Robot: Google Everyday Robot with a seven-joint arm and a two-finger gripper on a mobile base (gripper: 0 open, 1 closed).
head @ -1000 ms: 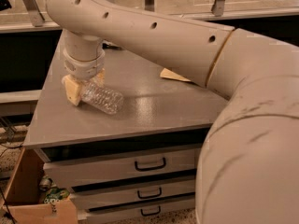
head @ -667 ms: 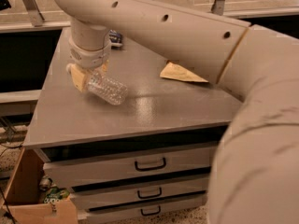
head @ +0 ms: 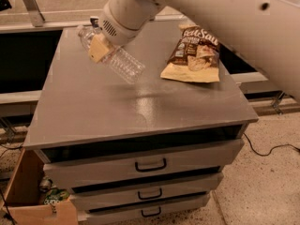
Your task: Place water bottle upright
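Observation:
The water bottle [head: 124, 65] is a clear ribbed plastic bottle, held tilted above the back left of the grey cabinet top [head: 140, 109], with its base pointing down to the right and its neck end up at the left. My gripper [head: 100, 46] is shut on the bottle around its upper half; one yellowish finger [head: 97, 49] shows across it. The bottle's neck end sticks out past the gripper. The large white arm reaches in from the upper right.
A chip bag [head: 192, 54] lies flat on the back right of the cabinet top. Three drawers with dark handles [head: 150, 165] are below the top. A cardboard box [head: 28, 198] with items stands on the floor at the lower left.
The gripper has lifted the bottle off the cabinet top and carried it up and back. The bottle is more steeply tilted, and the chip bag is now mostly in view.

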